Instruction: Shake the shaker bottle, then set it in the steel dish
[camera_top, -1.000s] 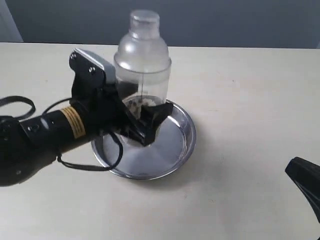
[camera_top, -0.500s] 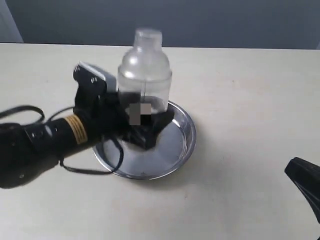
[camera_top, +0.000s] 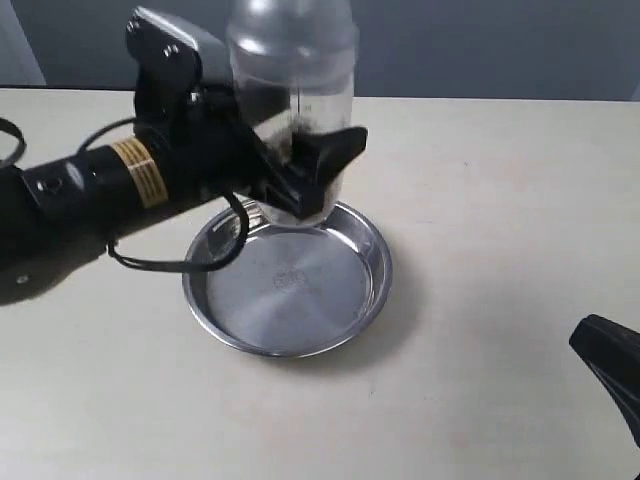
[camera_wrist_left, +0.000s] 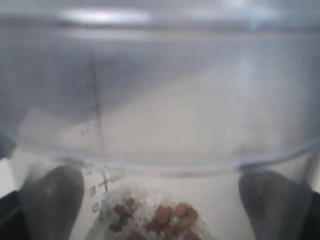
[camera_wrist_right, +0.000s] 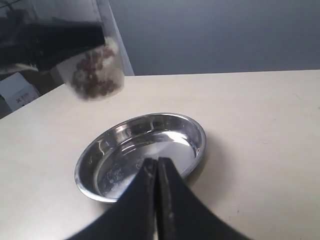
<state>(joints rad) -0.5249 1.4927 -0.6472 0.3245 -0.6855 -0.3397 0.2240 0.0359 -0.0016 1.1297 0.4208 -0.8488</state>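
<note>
We hold the bottle (camera_top: 298, 62) clamped in the left tool (camera_top: 310, 168), raised above the dish (camera_top: 372, 285) | shake likely under way | placing not done | right tool (camera_wrist_right: 157, 172) closed, empty

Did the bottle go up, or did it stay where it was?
Yes, it moved up. Before, the bottle hung lower above the pan. Now it hangs higher above the pan. The pan itself has not shifted.
</note>
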